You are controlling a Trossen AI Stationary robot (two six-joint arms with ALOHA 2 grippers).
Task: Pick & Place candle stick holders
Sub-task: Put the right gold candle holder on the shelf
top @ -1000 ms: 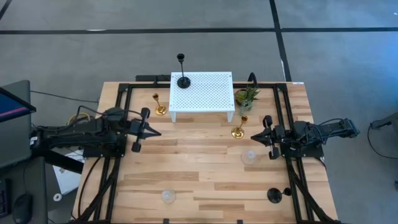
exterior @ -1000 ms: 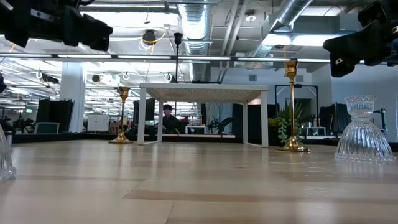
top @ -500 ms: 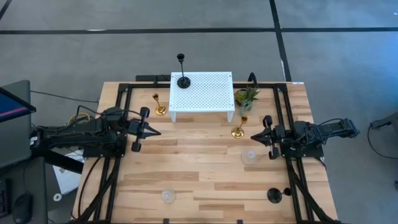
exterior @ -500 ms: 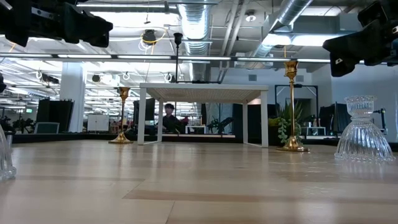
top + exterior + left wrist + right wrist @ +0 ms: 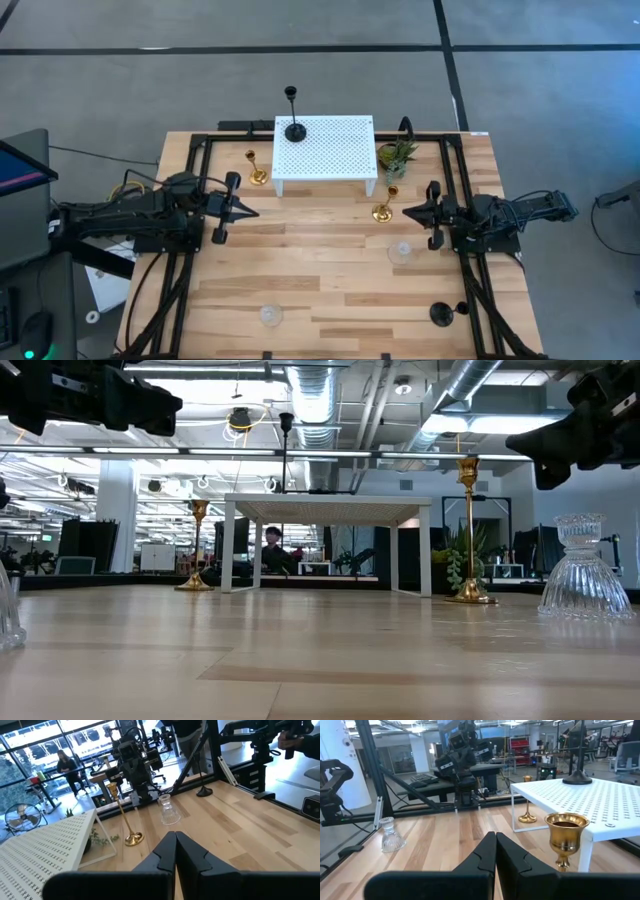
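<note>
Reaching for the gold holder (image 5: 382,211) at ten o'clock, the right gripper (image 5: 408,211), clenched empty, must be opened first.

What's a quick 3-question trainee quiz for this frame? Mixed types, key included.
1. True or false: a black holder stands on the white stand.
2. Which holder is nearest the right gripper? A) gold holder B) clear holder C) black holder
3. Fill in: the left gripper is ____ and holds nothing.

Key: 1 true; 2 A; 3 shut.
</note>
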